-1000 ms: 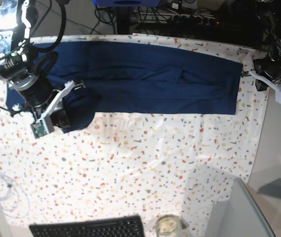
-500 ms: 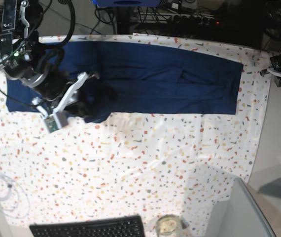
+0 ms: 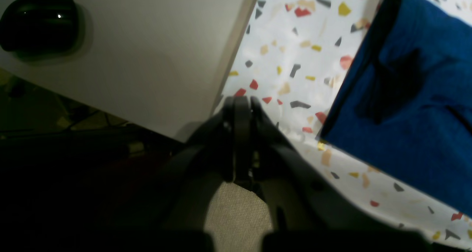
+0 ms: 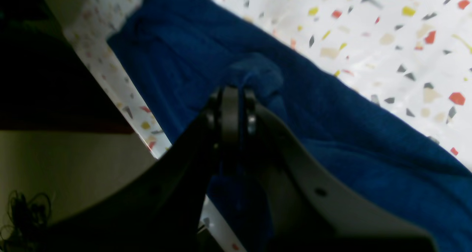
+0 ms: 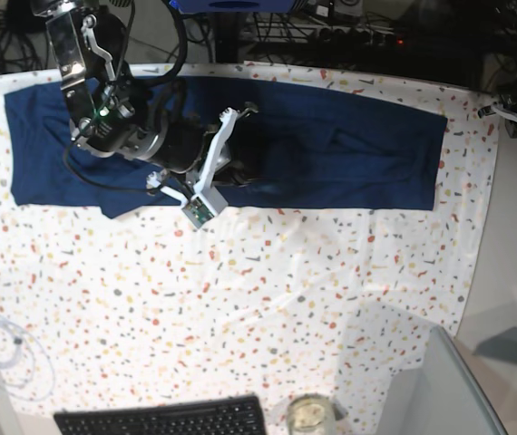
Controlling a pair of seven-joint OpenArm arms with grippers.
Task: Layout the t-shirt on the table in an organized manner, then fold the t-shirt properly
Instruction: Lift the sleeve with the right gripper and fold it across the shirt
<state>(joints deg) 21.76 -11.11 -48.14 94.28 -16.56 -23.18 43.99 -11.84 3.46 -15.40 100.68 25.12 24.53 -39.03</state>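
Over the t-shirt [image 5: 331, 154], the right gripper [image 4: 230, 93] pinches a fold, best carried low and straight; the left gripper [image 3: 239, 104] is pressed together, empty.

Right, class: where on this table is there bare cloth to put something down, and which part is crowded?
Free: the wide band of table between the t-shirt and the keyboard, and the strip right of the shirt. Crowded: the far edge, covered by the shirt, with the right tool shut on a fold; the near edge holds keyboard, jar and cable.

The right hand [image 5: 240, 163] hides the t-shirt [image 5: 349, 154] fold beneath it; the keyboard [image 5: 163, 420] is cropped.
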